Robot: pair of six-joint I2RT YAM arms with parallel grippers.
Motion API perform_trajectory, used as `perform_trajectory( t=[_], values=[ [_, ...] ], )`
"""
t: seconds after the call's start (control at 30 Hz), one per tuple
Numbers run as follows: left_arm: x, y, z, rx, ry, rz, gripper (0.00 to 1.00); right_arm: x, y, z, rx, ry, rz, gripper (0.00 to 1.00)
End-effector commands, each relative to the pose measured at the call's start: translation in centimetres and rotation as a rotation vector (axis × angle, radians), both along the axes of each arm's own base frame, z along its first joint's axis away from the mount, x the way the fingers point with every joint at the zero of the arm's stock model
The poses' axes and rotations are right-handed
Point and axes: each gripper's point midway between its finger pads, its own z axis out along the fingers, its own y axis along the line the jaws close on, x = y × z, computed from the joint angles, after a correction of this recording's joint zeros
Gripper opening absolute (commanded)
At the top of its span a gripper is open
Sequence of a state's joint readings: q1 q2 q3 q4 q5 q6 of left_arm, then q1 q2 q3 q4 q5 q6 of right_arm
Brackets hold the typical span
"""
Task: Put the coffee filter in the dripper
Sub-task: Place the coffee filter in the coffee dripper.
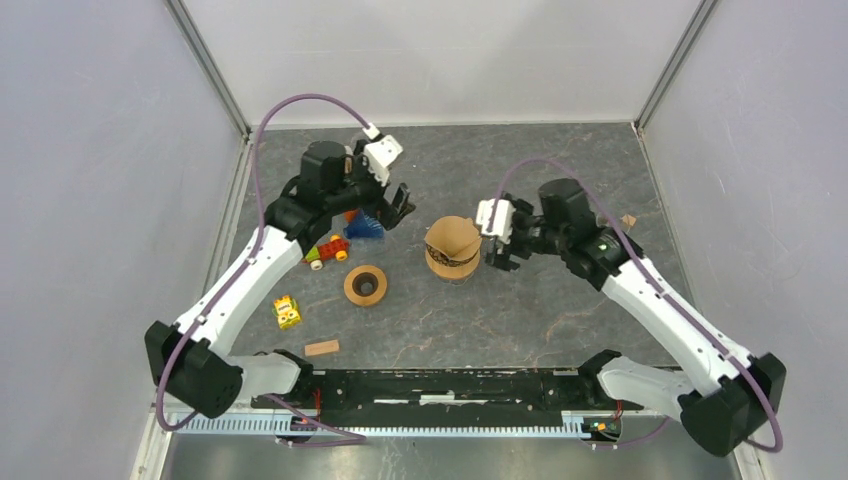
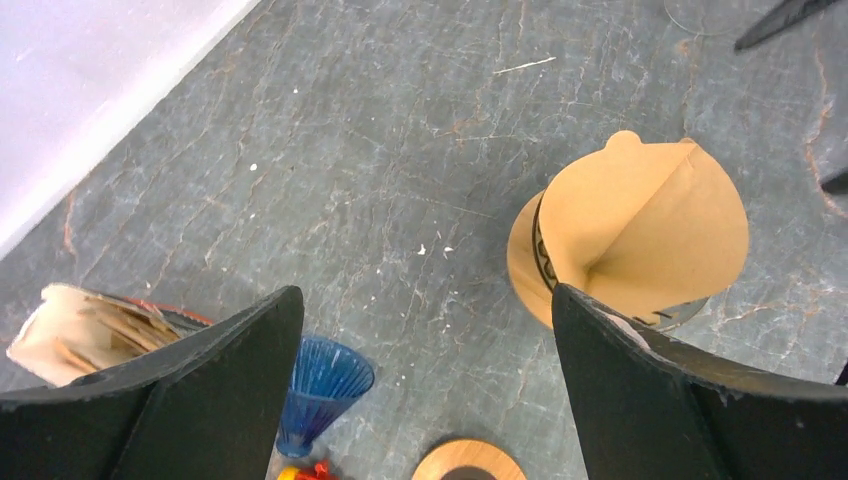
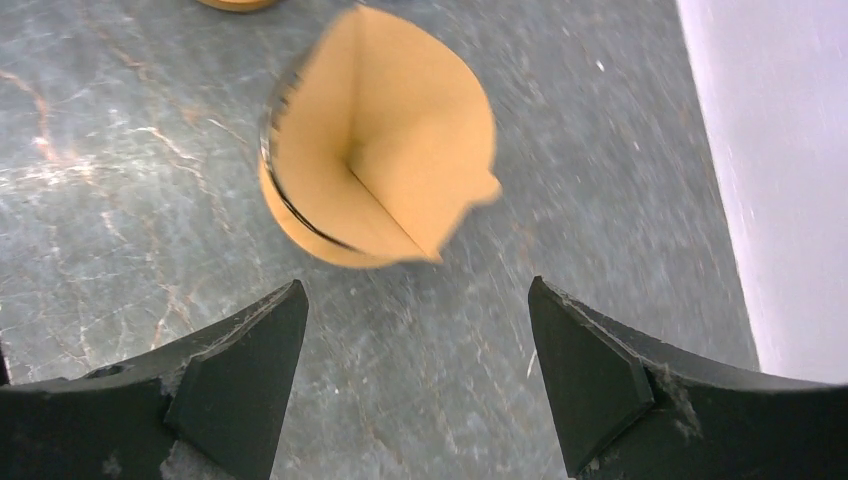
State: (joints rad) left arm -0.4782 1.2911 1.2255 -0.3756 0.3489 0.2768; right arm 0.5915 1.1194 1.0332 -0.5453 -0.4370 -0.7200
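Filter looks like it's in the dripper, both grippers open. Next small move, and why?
Probably back the right gripper straight away from the dripper. The coffee filter already sits opened inside it, and the gripper's jaws stand open and empty close beside it, so clearing without nudging the paper seems all that's left.

1. The surface [image 1: 540, 320] was a dark grey, stone-patterned slab with rusty veins, and pale walls closed it in on three sides.
2. The dripper [image 1: 450, 267] stood upright near the middle.
3. A wooden ring [image 1: 365, 286] lay flat to its near left, apart from it.
4. Farther left sat a blue ribbed cup [image 1: 366, 228], with a red and yellow toy [image 1: 328, 250] just beside it.
5. A yellow block [image 1: 287, 312] and a wooden block [image 1: 322, 348] lay near each other at the near left.
6. A small brown scrap [image 1: 627, 221] lay at the far right.
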Motion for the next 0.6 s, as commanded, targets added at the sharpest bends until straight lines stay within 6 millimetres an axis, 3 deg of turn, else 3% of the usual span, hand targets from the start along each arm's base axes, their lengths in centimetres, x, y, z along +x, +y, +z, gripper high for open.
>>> perform_trajectory(
  t=[0.0, 0.13, 0.33, 0.47, 0.57],
  values=[
    [-0.1, 0.9, 1.3, -0.113, -0.014, -0.001, 1.00, 0.6, -1.8, 0.3, 0.134, 0.030, -0.096, 0.88],
    [0.3, 2.5, 0.6, -0.151, 0.041, 0.075, 1.00, 2.0, -4.0, 0.0, 0.182, 0.024, -0.233, 0.88],
    [0.2, 4.7, -0.4, -0.103, 0.069, 0.156, 0.98, 4.8, -9.6, 0.0, 0.126, 0.029, -0.516, 0.88],
    [-0.3, 5.1, -1.0, -0.075, 0.058, 0.148, 0.98, 6.1, -15.6, -0.1, 0.019, 0.038, -0.769, 0.86],
    [-0.2, 5.1, -1.5, -0.064, 0.063, 0.143, 0.98, 6.2, -19.3, 0.3, -0.042, 0.060, -0.865, 0.85]
  ],
)
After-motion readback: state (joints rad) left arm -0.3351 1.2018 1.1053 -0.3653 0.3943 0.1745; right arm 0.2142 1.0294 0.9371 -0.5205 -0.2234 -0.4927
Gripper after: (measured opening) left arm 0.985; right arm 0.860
